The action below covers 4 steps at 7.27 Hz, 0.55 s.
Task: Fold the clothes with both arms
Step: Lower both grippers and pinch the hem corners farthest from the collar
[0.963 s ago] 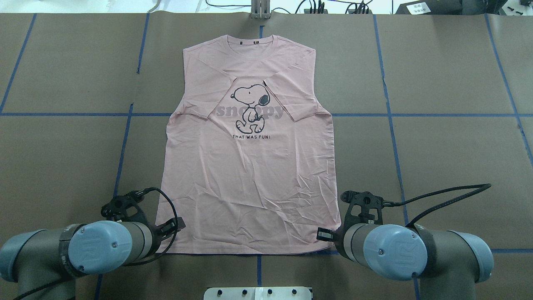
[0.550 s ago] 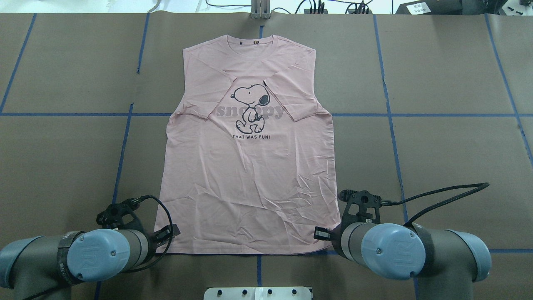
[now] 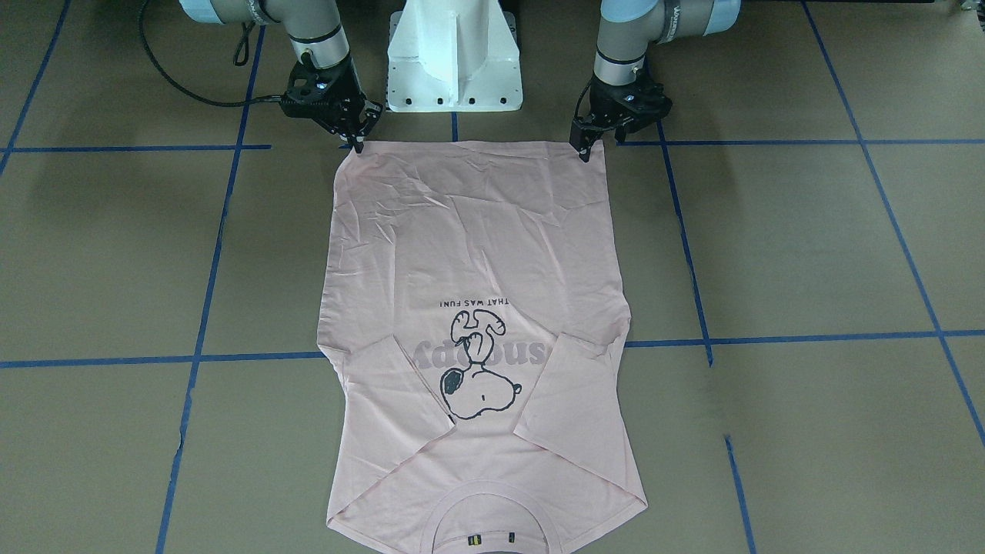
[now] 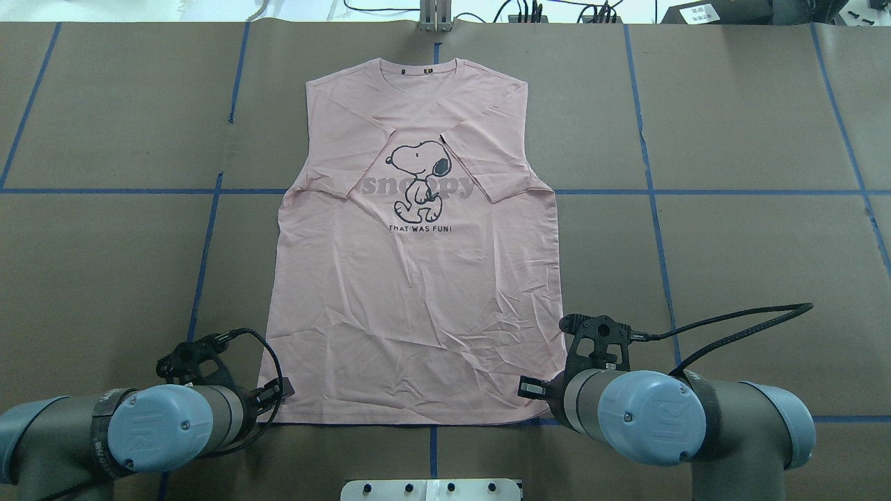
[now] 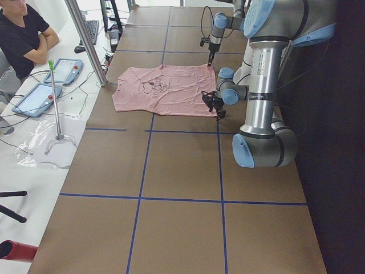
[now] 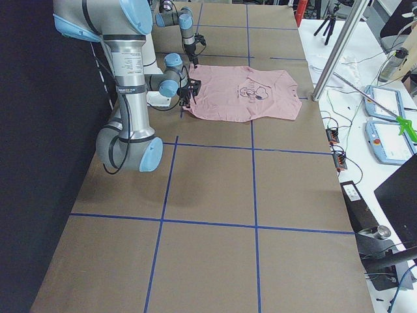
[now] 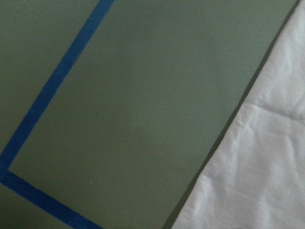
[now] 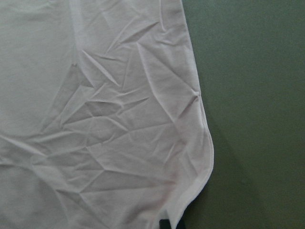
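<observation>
The pale pink T-shirt point(image 4: 418, 278) lies flat and face up on the brown table, sleeves folded in over the dog print, neck at the far side. In the front-facing view my left gripper point(image 3: 594, 146) stands open, tips down, at the left hem corner of the shirt point(image 3: 477, 254). My right gripper point(image 3: 354, 142) points down at the other hem corner and looks closed. The left wrist view shows only the shirt's edge point(image 7: 267, 167) and no fingers. The right wrist view shows the rounded hem corner point(image 8: 190, 191) with a dark fingertip point(image 8: 164, 224) beside it. From overhead both grippers can be seen.
The white pedestal point(image 3: 454, 54) stands between the arms, close behind the hem. Blue tape lines point(image 4: 654, 209) grid the brown table cover. A black cable point(image 4: 752, 323) loops out from the right wrist. A seated person point(image 5: 23, 34) and tablets point(image 5: 63, 71) are beyond the table's far side.
The left arm has drawn back toward the robot and the shirt's hem; the left wrist moved down-left, the right slightly left. The shirt has not moved.
</observation>
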Available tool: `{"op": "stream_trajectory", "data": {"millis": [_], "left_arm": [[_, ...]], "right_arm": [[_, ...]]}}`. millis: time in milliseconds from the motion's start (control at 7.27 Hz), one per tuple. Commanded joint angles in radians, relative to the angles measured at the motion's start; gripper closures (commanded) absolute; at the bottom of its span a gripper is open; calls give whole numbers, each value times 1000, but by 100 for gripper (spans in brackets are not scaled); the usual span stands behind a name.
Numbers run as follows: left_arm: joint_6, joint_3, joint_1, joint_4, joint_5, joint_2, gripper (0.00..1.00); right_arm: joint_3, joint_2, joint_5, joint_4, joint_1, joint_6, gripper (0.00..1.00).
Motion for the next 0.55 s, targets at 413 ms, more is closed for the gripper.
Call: {"op": "stream_trajectory", "data": {"millis": [413], "left_arm": [[0, -21, 10, 0, 1, 0, 100]], "right_arm": [[0, 0, 1, 0, 6, 0, 100]]}}
